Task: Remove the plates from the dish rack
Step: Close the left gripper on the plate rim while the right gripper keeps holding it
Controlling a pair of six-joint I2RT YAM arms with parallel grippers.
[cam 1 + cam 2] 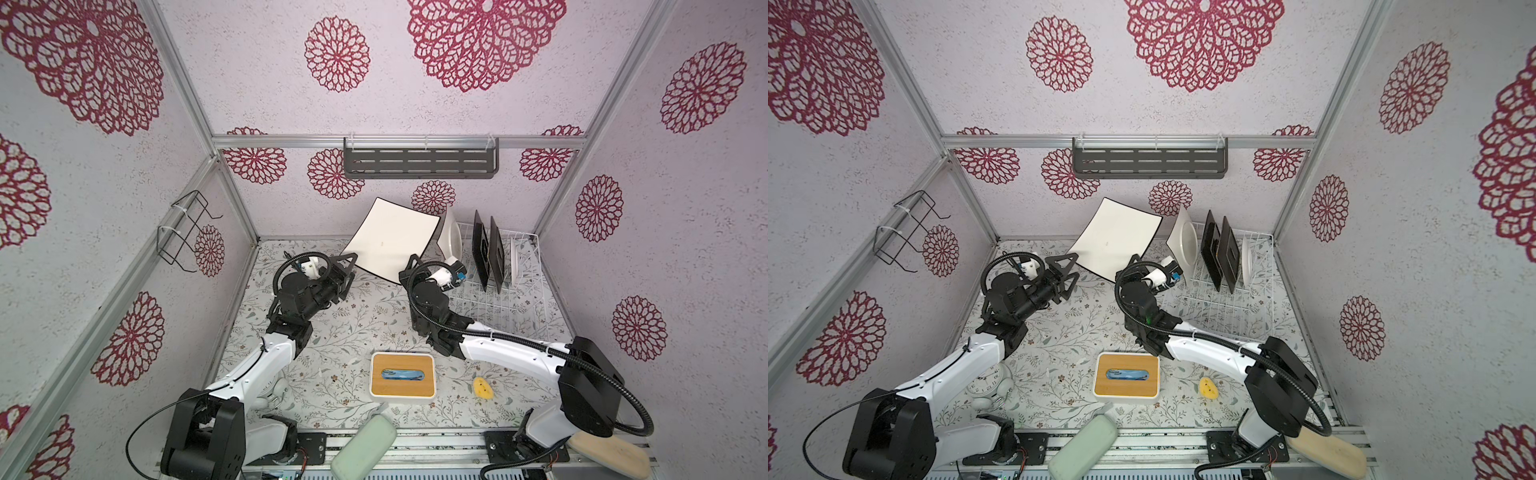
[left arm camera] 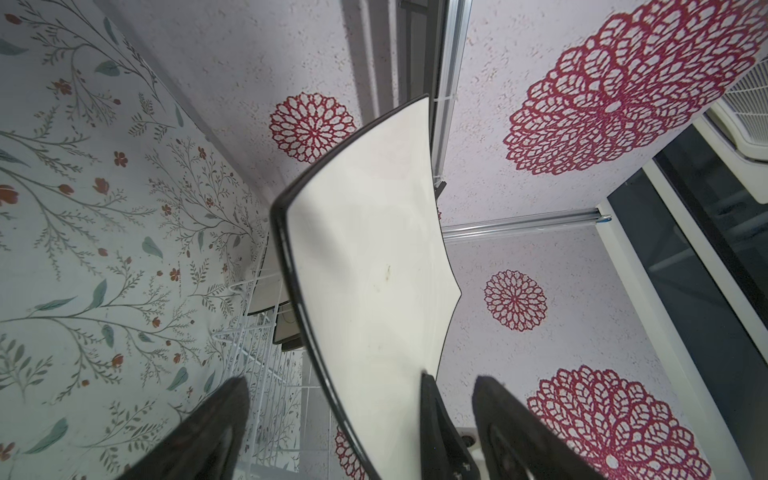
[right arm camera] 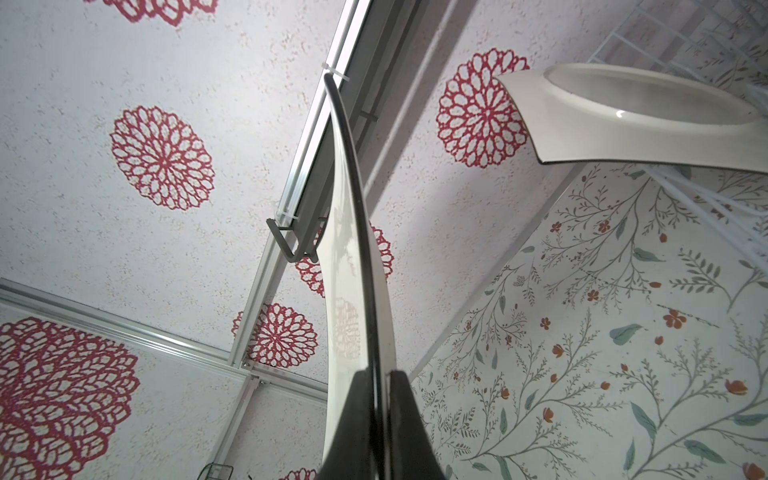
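Left of the dish rack (image 1: pixel 490 305), where the right claw (image 3: pixel 380 374) pinches the near corner of a cream square plate (image 1: pixel 392 241) held tilted above the table (image 1: pixel 365 316), close the spread left claw (image 1: pixel 348 274) squarely over the plate's left corner before the right one lets go.

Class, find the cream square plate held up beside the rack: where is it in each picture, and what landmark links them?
Top view: cream plate, centre, left of the dish rack.
Top view: cream plate, centre, left of the dish rack.
Left wrist: fills the middle.
Right wrist: edge-on, middle.
Shared landmark: the dish rack, seen in all four.
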